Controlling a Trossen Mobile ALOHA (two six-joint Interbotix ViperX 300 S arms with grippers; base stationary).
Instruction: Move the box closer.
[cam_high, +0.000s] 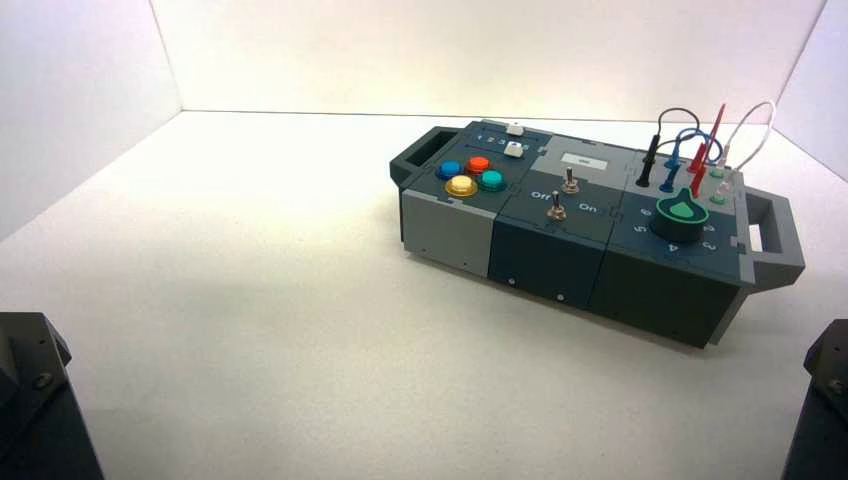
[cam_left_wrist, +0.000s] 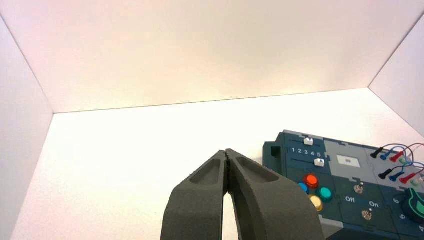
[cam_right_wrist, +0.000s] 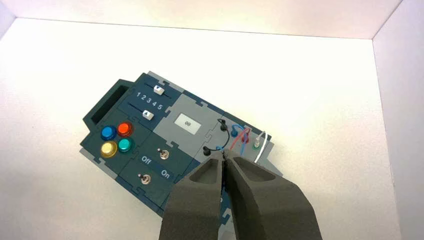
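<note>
Open floor (cam_high: 250, 300) left, front of box (cam_high: 590, 215).

The box (cam_high: 590, 235) is long, dark teal and grey, with a handle at each end. It lies flat, turned at a slant, right of centre and toward the back wall. Its top carries four coloured buttons (cam_high: 470, 175), two toggle switches (cam_high: 562, 195), a green dial (cam_high: 682, 213) and looped wires (cam_high: 700, 145).

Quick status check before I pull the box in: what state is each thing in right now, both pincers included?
Box: on the table, turned at an angle, right of centre, nothing touching it.
Left pincer: shut, empty, held back from the box.
Right pincer: shut, empty, held back from the wire end of the box.
Wires: plugged in, looped.
Display: reads 00.
</note>
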